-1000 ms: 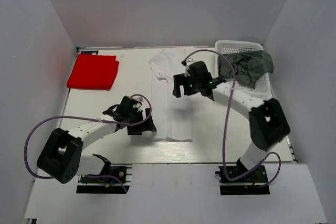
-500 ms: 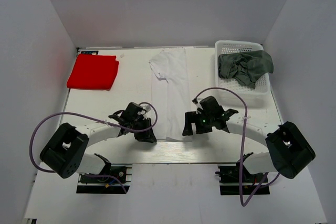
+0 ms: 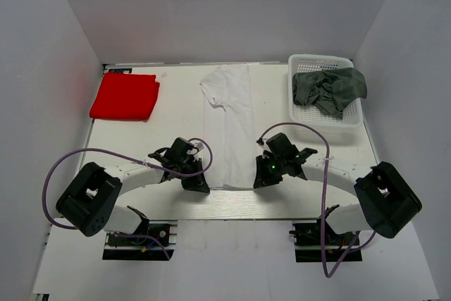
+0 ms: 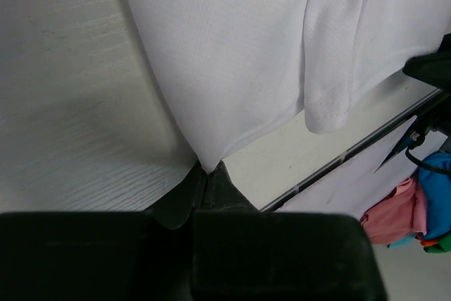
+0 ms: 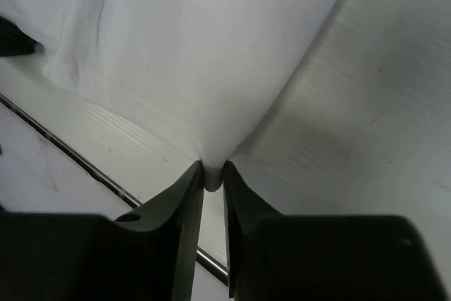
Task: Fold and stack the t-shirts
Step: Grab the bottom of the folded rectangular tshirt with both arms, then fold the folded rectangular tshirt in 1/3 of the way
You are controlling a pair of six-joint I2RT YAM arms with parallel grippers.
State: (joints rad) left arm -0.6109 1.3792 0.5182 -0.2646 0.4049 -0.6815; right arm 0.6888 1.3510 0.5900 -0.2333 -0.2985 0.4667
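The white t-shirt (image 3: 231,128) lies as a long strip down the middle of the table, its hem at the near edge. My left gripper (image 3: 200,185) is shut on the hem's near left corner; in the left wrist view the cloth (image 4: 232,54) runs to a point between the closed left gripper (image 4: 206,173). My right gripper (image 3: 259,180) is at the near right corner, and the right wrist view shows the right gripper (image 5: 213,175) pinching a tuck of white cloth (image 5: 204,54). The red t-shirt (image 3: 125,96) lies folded at the far left. The dark grey-green t-shirt (image 3: 330,89) is crumpled in the basket.
A white lattice basket (image 3: 318,59) stands at the far right corner. The table's near edge (image 3: 232,206) runs just on the near side of both grippers. White walls close in the left, right and far sides.
The right arm swung from the shirt's far part down to its near right corner and closed on it. The left gripper shifted slightly towards the near edge and closed on the left corner.
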